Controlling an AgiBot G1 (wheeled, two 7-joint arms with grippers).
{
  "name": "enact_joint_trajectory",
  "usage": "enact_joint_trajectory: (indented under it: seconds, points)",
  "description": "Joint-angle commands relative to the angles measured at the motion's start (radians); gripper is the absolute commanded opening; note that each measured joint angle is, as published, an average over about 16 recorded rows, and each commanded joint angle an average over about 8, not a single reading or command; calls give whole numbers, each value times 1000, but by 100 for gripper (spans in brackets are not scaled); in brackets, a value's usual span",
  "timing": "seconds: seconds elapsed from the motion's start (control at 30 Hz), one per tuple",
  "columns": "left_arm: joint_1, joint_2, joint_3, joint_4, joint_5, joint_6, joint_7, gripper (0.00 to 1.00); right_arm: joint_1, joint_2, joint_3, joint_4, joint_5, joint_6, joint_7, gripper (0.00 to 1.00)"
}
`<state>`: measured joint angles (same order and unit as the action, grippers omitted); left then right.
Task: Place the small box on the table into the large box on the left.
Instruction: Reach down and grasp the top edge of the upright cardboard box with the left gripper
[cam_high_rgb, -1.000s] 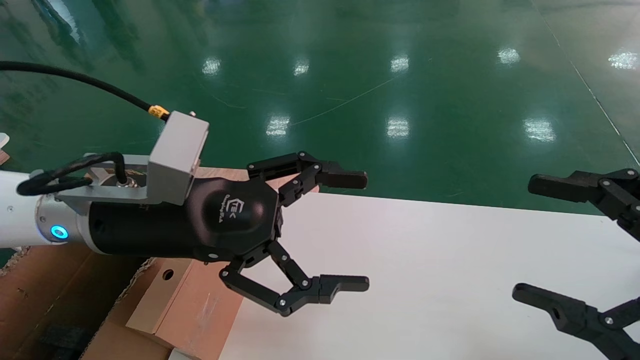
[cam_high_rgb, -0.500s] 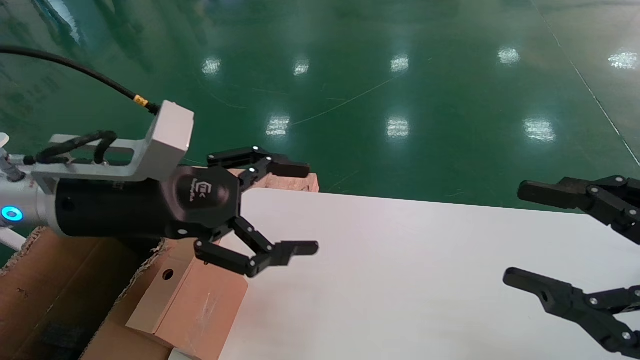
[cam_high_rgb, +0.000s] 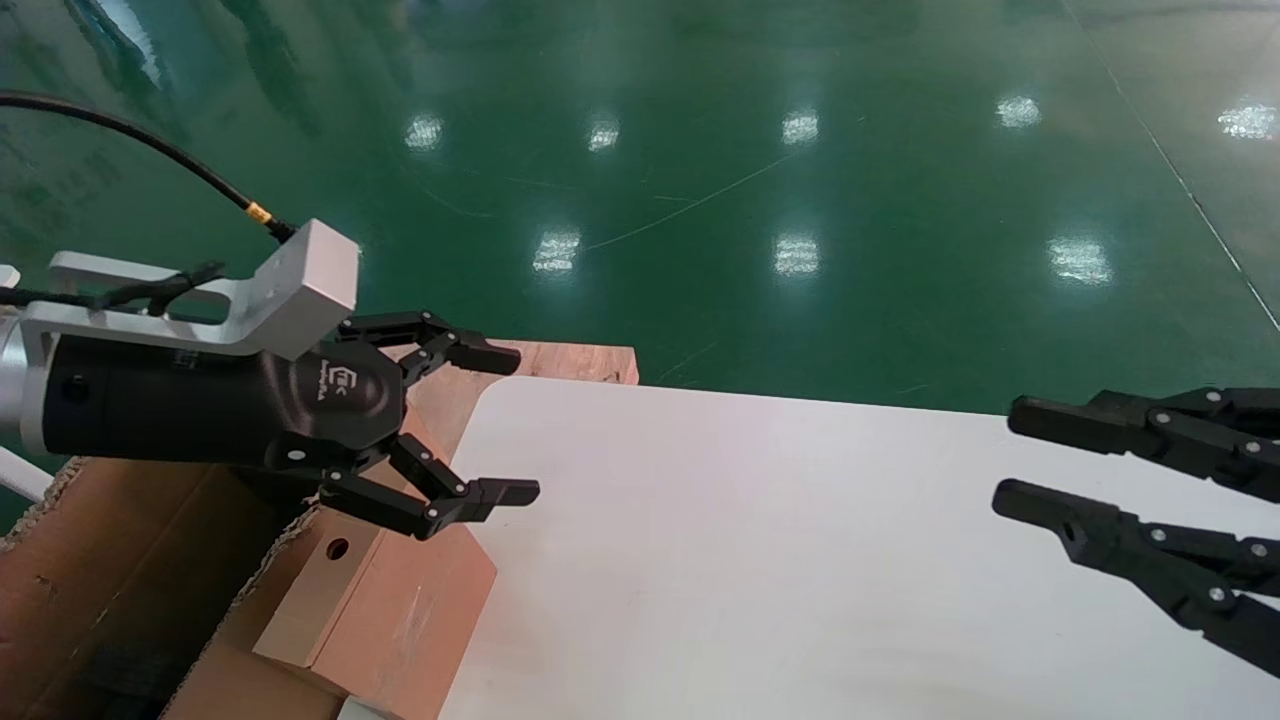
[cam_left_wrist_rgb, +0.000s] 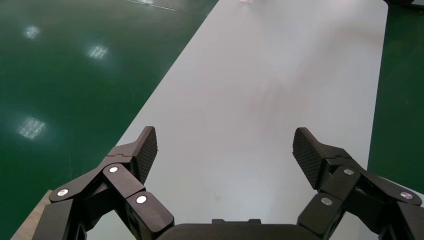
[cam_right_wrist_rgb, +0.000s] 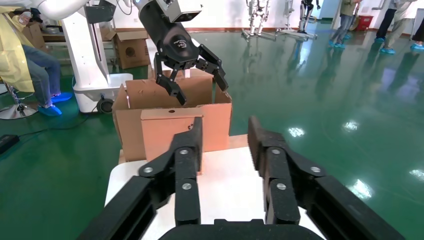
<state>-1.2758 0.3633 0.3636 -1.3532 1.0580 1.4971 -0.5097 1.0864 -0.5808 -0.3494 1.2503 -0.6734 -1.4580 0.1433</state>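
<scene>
The small box is a flat brown carton with a paler side and a round hole. It rests tilted at the left end of the white table, against the ragged edge of the large box. My left gripper hovers open and empty above the small box and the table's corner. In the left wrist view its fingers are wide apart over bare table. My right gripper hangs open and empty over the table's right side. From the right wrist, the small box stands before the large box.
A raw wooden board juts out behind the table's far left corner. Green shiny floor surrounds the table. In the right wrist view, a seated person in yellow and a white robot base are far behind the large box.
My left gripper has drawn back to the left and lower, from over the table to above the small box, still open. The right gripper's fingers have closed part way.
</scene>
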Motion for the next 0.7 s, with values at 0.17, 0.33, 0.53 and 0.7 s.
enact_joint_trajectory:
  seconds: [0.17,0.33,0.53,0.7]
  points:
    - [-15,3,8,7,16,10,-1,100,0,0,0,0,0,0,0,0]
    - [-71,34,27,11,69,18,-6,100,0,0,0,0,0,0,0,0]
    - [-166,74,66,13,157,27,-89,100,0,0,0,0,0,0,0,0]
    - [-237,82,121,9,257,47,-226,100,0,0,0,0,0,0,0,0]
